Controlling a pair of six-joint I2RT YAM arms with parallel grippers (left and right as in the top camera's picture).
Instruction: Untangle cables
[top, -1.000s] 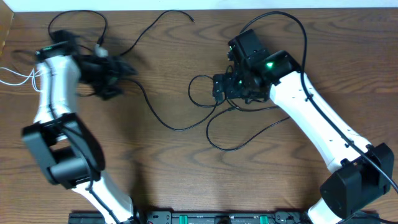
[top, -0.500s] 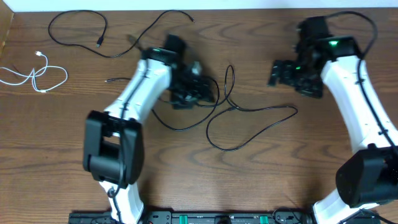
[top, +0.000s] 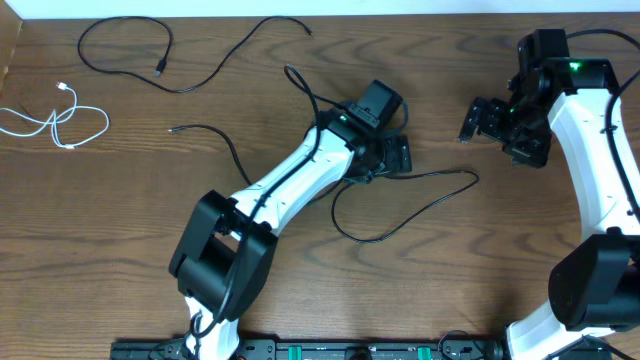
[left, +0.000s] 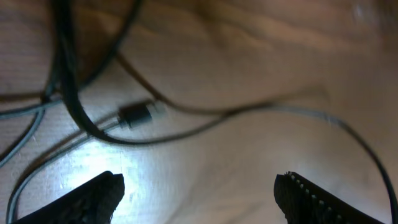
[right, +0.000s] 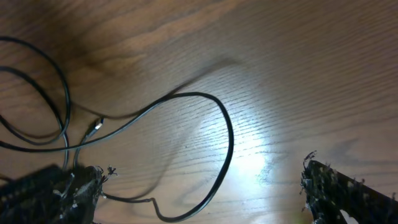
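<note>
We log the white cable (top: 55, 118) and one black cable (top: 186, 90) well clear of the knot (right: 231, 140), unresolved beneath the left gripper (top: 388, 157); its fingers and the right gripper's (top: 497, 128) stand apart, empty.

Left arm (top: 300, 180) stretched diagonally to centre, left gripper (top: 388, 155) low, fingers (left: 93, 196) spread wide, right arm (top: 590, 150) along the right side, right gripper (top: 492, 122) gaping too.

Wood table (top: 120, 250) w/ blk cables (top: 440, 173) + white cable (top: 55, 120).

One white cable (top: 55, 120), two black cables (top: 437, 173), two robot arms (top: 290, 180)
</note>
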